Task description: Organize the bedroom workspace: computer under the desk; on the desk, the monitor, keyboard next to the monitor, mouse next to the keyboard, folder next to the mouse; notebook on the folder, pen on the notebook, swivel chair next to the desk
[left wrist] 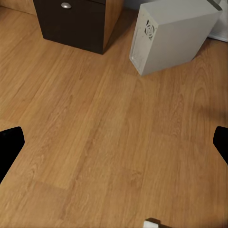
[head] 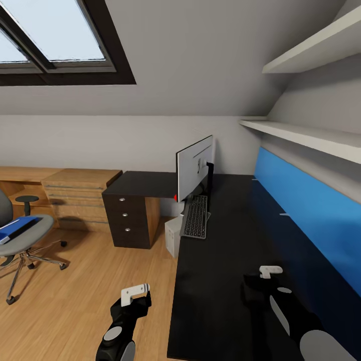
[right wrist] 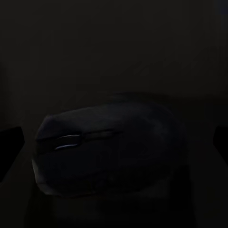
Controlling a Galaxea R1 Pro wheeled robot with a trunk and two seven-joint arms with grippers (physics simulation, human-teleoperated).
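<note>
Now your right hand (head: 253,287) hovers low over the mouse (right wrist: 107,147) on the bench (head: 220,281), fingers spread; your left hand (head: 135,297) hangs open above the floor (left wrist: 95,142) near the computer (left wrist: 173,33).

Swivel chair (head: 22,235) cut by edge

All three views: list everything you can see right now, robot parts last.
Desk: one, black top, blue back panel, right.
Monitor: one, silver back, on desk.
Keyboard: one, dark, on desk by monitor.
Mouse: one, black, on the dark desk surface.
Computer: one, pale grey, on floor by desk.
Chair: one, grey, left.
Folder: one, blue, on chair seat.
Oak drawers: one unit, back left.
Shelves: two, white, right wall.
Skylight: one, upper left.
Left gripper: over floor.
Right gripper: over desk.
</note>
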